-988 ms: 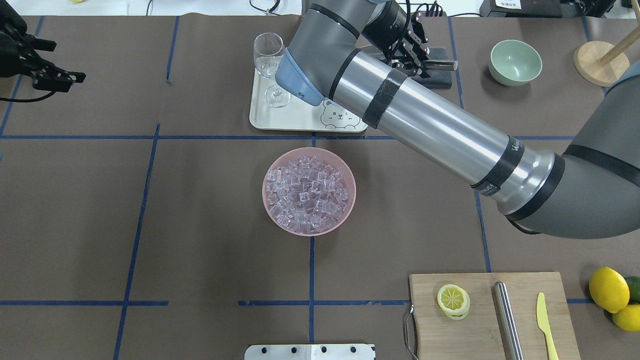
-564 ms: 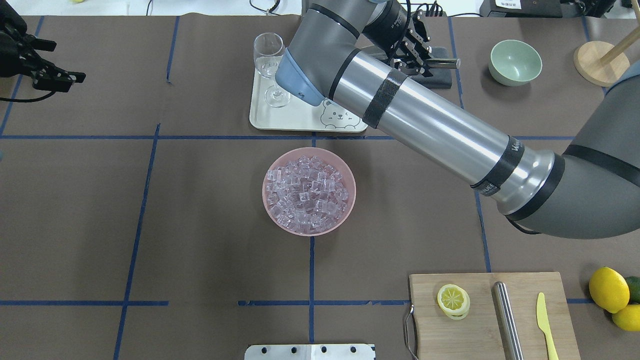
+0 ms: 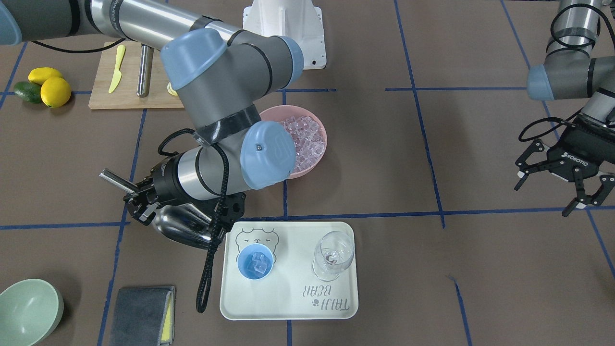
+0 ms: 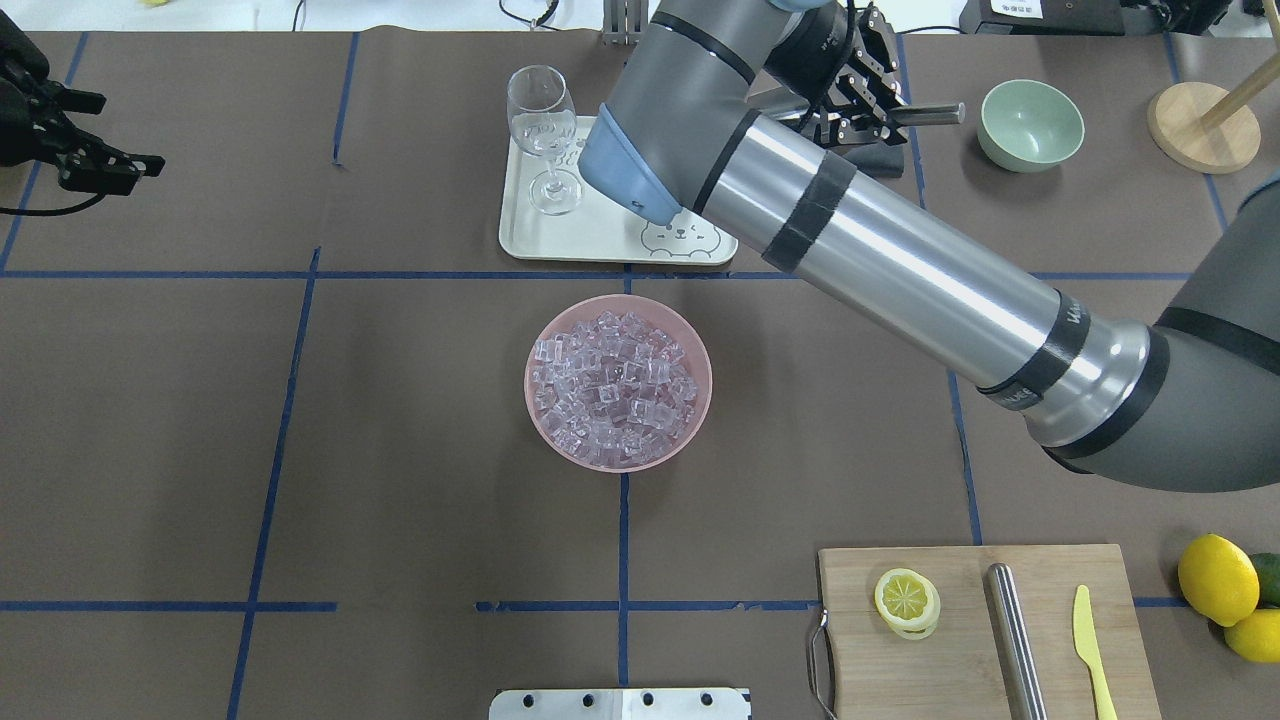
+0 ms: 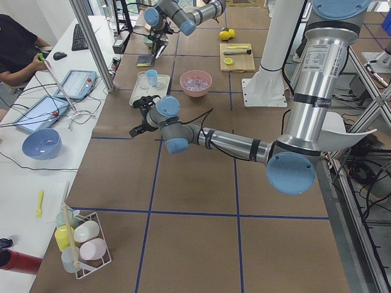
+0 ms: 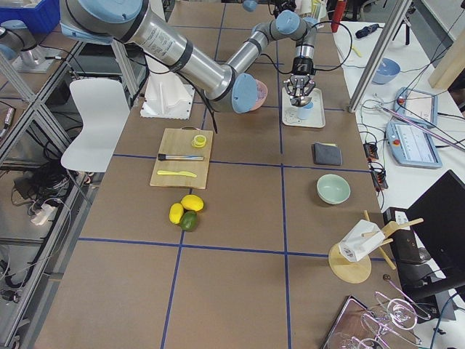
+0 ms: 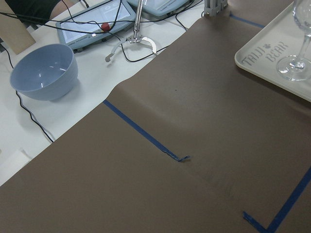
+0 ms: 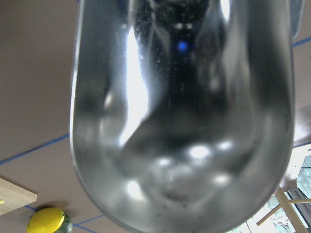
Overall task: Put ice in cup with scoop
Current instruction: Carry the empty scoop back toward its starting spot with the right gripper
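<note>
My right gripper [image 3: 138, 202] is shut on the thin rod handle of the steel scoop [image 3: 181, 226]. It holds the scoop tilted just left of the white tray [image 3: 288, 307], a little apart from it. The scoop's trough fills the right wrist view [image 8: 182, 121] and looks empty. The light-blue cup [image 3: 255, 261] stands on the tray with a few ice cubes in it. The pink bowl [image 4: 618, 382] at the table's middle is heaped with ice. In the overhead view the handle [image 4: 930, 113] sticks out of the gripper [image 4: 865, 95]; the arm hides the cup. My left gripper [image 3: 547, 192] hangs open and empty, far off.
A wine glass [image 3: 332, 254] stands on the tray next to the cup. A pale-green bowl [image 3: 29, 310] and a grey cloth [image 3: 141, 315] lie near the scoop. A cutting board [image 4: 980, 630] holds a lemon slice, a steel cylinder and a yellow knife, with lemons [image 4: 1215, 580] beside it.
My right arm has shifted only slightly to the right in the overhead view, keeping the scoop close to the tray. The left arm has barely moved.
</note>
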`<state>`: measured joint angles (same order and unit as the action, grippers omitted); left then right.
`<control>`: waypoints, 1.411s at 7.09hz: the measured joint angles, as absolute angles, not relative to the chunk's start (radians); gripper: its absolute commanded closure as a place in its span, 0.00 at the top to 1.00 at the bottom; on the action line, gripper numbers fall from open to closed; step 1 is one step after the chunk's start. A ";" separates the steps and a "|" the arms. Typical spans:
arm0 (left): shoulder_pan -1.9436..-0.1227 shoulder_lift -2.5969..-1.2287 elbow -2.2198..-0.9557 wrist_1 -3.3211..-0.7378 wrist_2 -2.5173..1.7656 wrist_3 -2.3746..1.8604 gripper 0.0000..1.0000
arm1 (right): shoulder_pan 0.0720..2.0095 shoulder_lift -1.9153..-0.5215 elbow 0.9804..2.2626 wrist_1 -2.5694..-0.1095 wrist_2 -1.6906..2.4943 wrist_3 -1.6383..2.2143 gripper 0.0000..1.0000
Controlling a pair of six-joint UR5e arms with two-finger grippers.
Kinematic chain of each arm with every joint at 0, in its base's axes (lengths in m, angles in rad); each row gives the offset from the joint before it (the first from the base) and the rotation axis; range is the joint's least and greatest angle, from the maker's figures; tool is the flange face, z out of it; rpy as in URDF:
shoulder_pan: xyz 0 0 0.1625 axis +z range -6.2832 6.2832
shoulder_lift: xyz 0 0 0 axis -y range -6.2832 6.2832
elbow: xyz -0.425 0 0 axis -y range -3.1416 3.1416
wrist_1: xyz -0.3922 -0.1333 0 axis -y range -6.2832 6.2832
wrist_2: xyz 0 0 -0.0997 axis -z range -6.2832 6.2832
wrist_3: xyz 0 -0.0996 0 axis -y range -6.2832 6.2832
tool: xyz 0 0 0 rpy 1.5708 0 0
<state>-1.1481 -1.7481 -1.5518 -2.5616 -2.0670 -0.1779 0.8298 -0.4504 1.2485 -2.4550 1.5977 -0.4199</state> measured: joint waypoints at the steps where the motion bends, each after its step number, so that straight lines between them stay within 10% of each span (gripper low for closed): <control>1: -1.148 -1.744 -1.551 -2.561 -2.068 -0.179 1.00 | 0.862 -0.531 1.356 -2.418 1.654 -0.391 0.00; 4: -1.149 -1.722 -1.559 -2.552 -2.071 -0.185 1.00 | 1.004 -0.856 1.699 -2.290 1.768 -0.301 0.00; 10: -1.218 -1.651 -1.625 -2.330 -2.068 -0.179 1.00 | 1.214 -1.092 1.773 -2.163 1.991 -0.040 0.00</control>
<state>-1.2183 -1.6507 -1.6255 -2.3297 -2.0677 -0.1793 1.2142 -1.0924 1.7729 -2.1626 1.9910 -0.0404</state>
